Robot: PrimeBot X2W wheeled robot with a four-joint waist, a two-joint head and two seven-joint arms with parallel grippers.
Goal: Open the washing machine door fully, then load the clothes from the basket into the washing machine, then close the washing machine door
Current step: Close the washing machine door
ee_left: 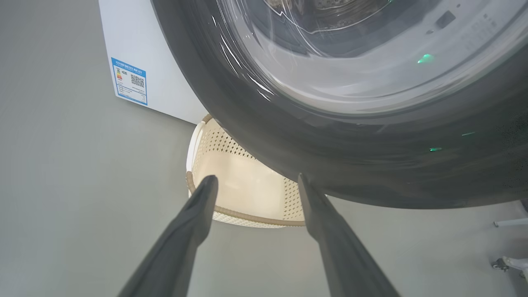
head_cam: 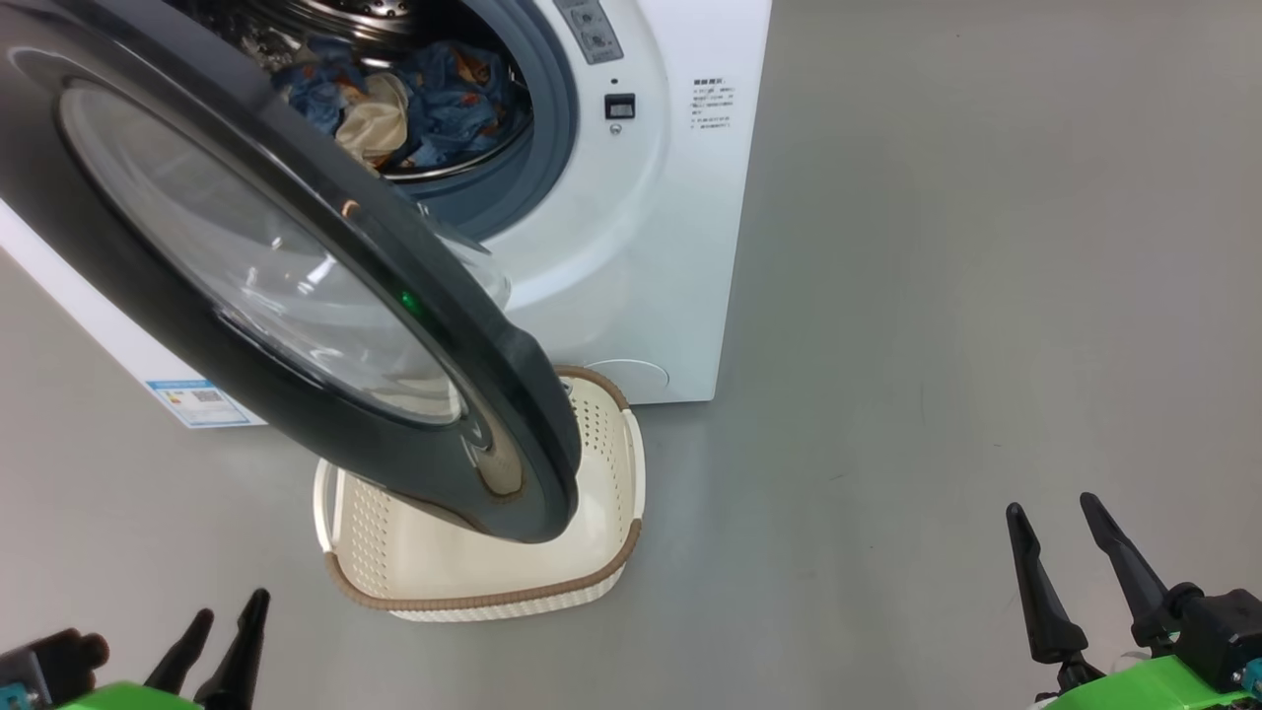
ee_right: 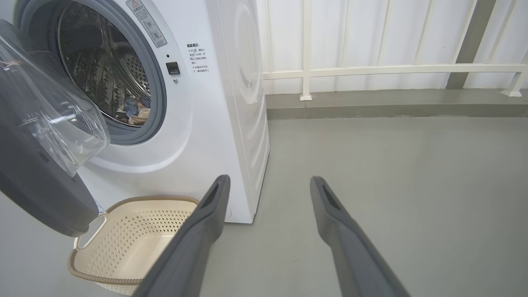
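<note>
The washing machine door [head_cam: 266, 266] stands swung out from the washing machine [head_cam: 631, 247]. In the head view its long line runs from 10 o'clock down to 5 o'clock, and its glass bulge faces the drum. Its lower edge hangs over the basket [head_cam: 473, 600], which sits on the grey floor [head_cam: 937, 345] just in front of the machine, at 6 o'clock from the drum mouth. The clothes [head_cam: 434, 108] lie in a blue and cream heap inside the drum, at 11 o'clock in the head view.

The door hides the left side of the drum mouth and much of the basket's far half. What shows of the basket's inside is bare cream plastic. The machine's top is cut off by the frame, and the print on its front and on the blue label [head_cam: 197, 402] is too small to read.

The left gripper [head_cam: 231, 606] at 7 o'clock and the right gripper [head_cam: 1052, 505] at 4 o'clock both have their fingers spread apart, grip nothing, and sit well apart from the door.
</note>
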